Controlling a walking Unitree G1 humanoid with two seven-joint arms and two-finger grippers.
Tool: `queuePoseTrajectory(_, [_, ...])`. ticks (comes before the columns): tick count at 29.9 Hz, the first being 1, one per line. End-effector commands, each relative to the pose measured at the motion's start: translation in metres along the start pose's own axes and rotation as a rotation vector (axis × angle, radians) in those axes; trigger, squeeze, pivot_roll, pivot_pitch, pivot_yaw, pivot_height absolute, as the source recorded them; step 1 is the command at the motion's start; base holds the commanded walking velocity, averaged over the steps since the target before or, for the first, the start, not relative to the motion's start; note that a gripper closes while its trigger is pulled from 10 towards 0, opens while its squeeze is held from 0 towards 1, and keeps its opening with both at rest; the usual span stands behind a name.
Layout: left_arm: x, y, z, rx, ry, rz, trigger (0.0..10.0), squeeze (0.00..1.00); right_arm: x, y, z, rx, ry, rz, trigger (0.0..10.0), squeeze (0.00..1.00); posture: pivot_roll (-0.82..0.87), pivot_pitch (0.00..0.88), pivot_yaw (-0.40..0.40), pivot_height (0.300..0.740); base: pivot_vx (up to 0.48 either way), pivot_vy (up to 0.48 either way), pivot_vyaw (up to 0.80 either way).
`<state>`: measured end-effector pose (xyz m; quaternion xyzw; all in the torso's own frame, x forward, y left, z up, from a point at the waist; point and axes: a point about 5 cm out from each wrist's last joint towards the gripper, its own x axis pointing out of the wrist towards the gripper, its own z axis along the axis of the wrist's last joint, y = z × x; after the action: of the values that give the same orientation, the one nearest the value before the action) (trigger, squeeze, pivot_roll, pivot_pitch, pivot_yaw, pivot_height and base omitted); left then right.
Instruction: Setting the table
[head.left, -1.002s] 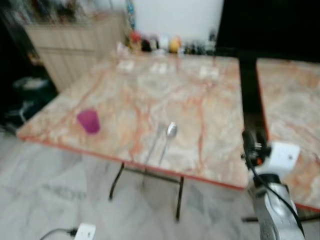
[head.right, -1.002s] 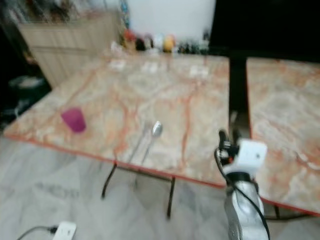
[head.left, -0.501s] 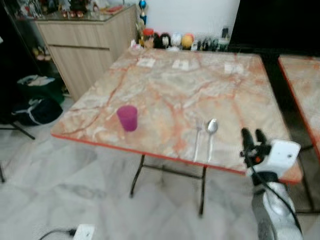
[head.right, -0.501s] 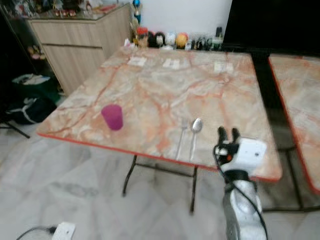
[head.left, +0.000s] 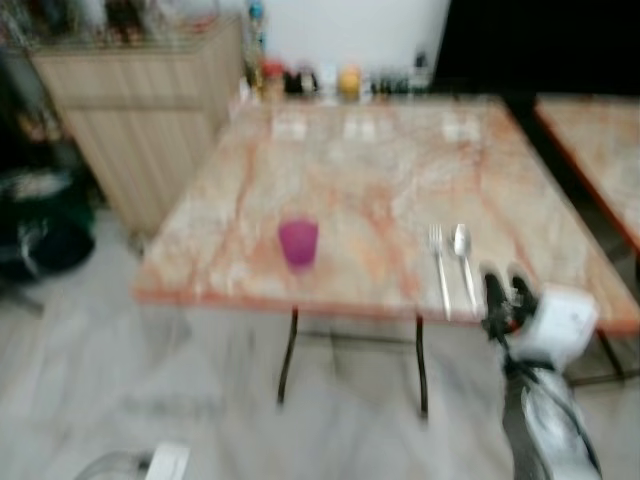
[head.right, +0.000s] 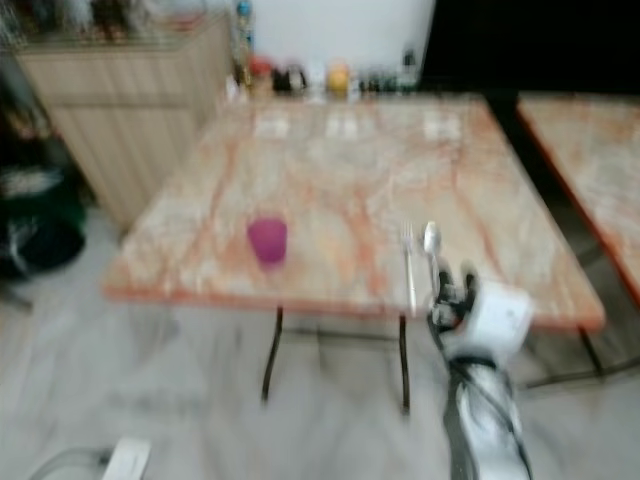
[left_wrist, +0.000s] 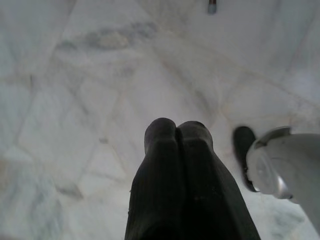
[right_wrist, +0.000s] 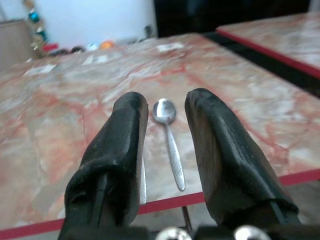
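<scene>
Since half a second ago the head camera has swung, so the worktop (head.left: 360, 190) now sits squarer in front and the picture is blurred; the things on it lie as they did. Nearest, the left gripper (left_wrist: 177, 131) hangs idle over the pale floor (left_wrist: 75, 100), its two fingers pressed together and holding nothing. The right gripper (right_wrist: 167, 107) is raised just short of the worktop's near red edge, fingers parted with a clear gap and empty, aimed along the spoon (right_wrist: 167, 130). Just past that edge the spoon and a fork (head.left: 438, 262) lie side by side, close and parallel, handles toward the robot. Further left, well apart from them, a purple cup (head.left: 298, 243) stands upright. Small pale cards (head.left: 290, 128) lie near the far edge, and a row of bottles and jars (head.left: 320, 82) stands beyond it, too blurred to name. A wooden cabinet (head.left: 130, 130) is off to the left.

As a judgement, the setting is partly done: cutlery and cup are out, but no plate is seen.
</scene>
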<state>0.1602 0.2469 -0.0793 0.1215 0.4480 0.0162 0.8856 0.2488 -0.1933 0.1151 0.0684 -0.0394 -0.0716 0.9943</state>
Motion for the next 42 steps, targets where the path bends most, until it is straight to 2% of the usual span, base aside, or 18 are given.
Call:
queuePoseTrajectory(1, [-0.001, 0.000, -0.004, 0.011, 0.011, -0.002, 10.0, 0.00, 0.000, 0.002, 0.005, 0.000, -0.028, 0.008, 10.0, 0.00, 0.00, 0.000, 0.017, 0.740, 0.000, 0.000, 0.00])
queuePoseTrajectory(6, [-0.001, -0.001, -0.003, 0.011, 0.008, -0.003, 10.0, 0.00, -0.003, -0.001, -0.001, -0.008, -0.010, -0.004, 10.0, 0.00, 0.01, 0.000, 0.015, 0.740, 0.000, 0.000, 0.00])
queuePoseTrajectory(10, [0.000, -0.003, -0.002, 0.010, 0.002, -0.006, 10.0, 0.00, -0.010, -0.011, -0.017, -0.022, 0.058, -0.047, 10.0, 0.00, 0.01, 0.000, 0.015, 0.740, 0.000, 0.000, 0.00])
queuePoseTrajectory(12, [0.000, -0.003, -0.002, 0.010, 0.001, -0.006, 10.0, 0.00, -0.010, -0.012, -0.018, -0.023, 0.063, -0.051, 10.0, 0.00, 0.01, 0.000, 0.015, 0.740, 0.000, 0.000, 0.00])
queuePoseTrajectory(14, [0.000, -0.003, -0.002, 0.010, 0.001, -0.006, 10.0, 0.00, -0.015, -0.017, -0.030, -0.045, 0.119, -0.064, 10.0, 0.00, 0.01, 0.000, 0.015, 0.740, 0.000, 0.000, 0.00])
queuePoseTrajectory(16, [0.000, -0.003, -0.001, 0.010, 0.000, -0.005, 10.0, 0.00, -0.022, -0.024, -0.047, -0.103, 0.223, -0.099, 10.0, 0.00, 0.00, 0.000, 0.011, 0.740, 0.000, 0.000, 0.00])
queuePoseTrajectory(23, [0.000, -0.003, -0.002, 0.009, 0.000, -0.005, 10.0, 0.00, -0.037, -0.032, -0.072, -0.119, 0.333, -0.158, 10.0, 0.00, -0.01, 0.000, 0.012, 0.740, 0.000, 0.000, 0.00])
queuePoseTrajectory(24, [0.000, -0.003, -0.002, 0.010, 0.000, -0.006, 10.0, 0.00, -0.040, -0.034, -0.080, -0.117, 0.372, -0.170, 10.0, 0.00, -0.01, 0.000, 0.013, 0.740, 0.000, 0.000, 0.00])
queuePoseTrajectory(25, [0.000, -0.004, -0.002, 0.009, 0.001, -0.007, 10.0, 0.00, -0.049, -0.038, -0.102, -0.141, 0.511, -0.205, 10.0, 0.00, -0.01, 0.000, 0.013, 0.740, 0.000, 0.000, 0.00])
queuePoseTrajectory(27, [0.000, -0.004, -0.001, 0.008, 0.001, -0.009, 10.0, 0.00, -0.057, -0.041, -0.120, -0.141, 0.622, -0.228, 10.0, 0.00, -0.01, 0.000, 0.010, 0.740, 0.000, 0.000, 0.00])
queuePoseTrajectory(28, [0.000, -0.004, -0.001, 0.006, 0.000, -0.010, 10.0, 0.00, -0.062, -0.042, -0.135, -0.106, 0.703, -0.233, 10.0, 0.00, -0.01, 0.000, 0.009, 0.740, 0.000, 0.000, 0.00])
queuePoseTrajectory(32, [0.001, -0.005, 0.001, 0.000, -0.003, -0.008, 10.0, 0.00, -0.066, -0.042, -0.159, -0.098, 0.821, -0.194, 10.0, 0.00, -0.01, 0.000, 0.011, 0.740, 0.000, 0.000, 0.00])
queuePoseTrajectory(36, [0.001, -0.005, 0.002, -0.015, -0.006, -0.005, 10.0, 0.00, -0.063, -0.039, -0.169, -0.106, 0.847, -0.143, 10.0, 0.00, -0.01, 0.000, 0.011, 0.740, 0.000, 0.000, 0.00])
queuePoseTrajectory(37, [0.002, -0.005, 0.005, -0.064, -0.012, 0.008, 10.0, 0.00, -0.070, -0.036, -0.179, -0.109, 0.905, -0.121, 10.0, 0.00, -0.01, 0.000, 0.016, 0.740, 0.000, 0.000, 0.00])
queuePoseTrajectory(38, [0.002, -0.005, 0.005, -0.078, -0.015, 0.012, 10.0, 0.00, -0.073, -0.035, -0.182, -0.113, 0.931, -0.113, 10.0, 0.00, 0.00, 0.000, 0.014, 0.740, 0.000, 0.000, 0.00])
queuePoseTrajectory(41, [0.003, -0.003, 0.010, -0.093, -0.035, 0.019, 10.0, 0.00, -0.095, -0.034, -0.195, -0.192, 1.058, -0.083, 10.0, 0.00, 0.01, 0.000, 0.005, 0.740, 0.000, 0.000, 0.00])
queuePoseTrajectory(42, [0.003, -0.003, 0.011, -0.095, -0.039, 0.019, 10.0, 0.00, -0.096, -0.034, -0.196, -0.192, 1.059, -0.085, 10.0, 0.00, 0.02, 0.000, -0.003, 0.740, 0.000, 0.000, 0.00])
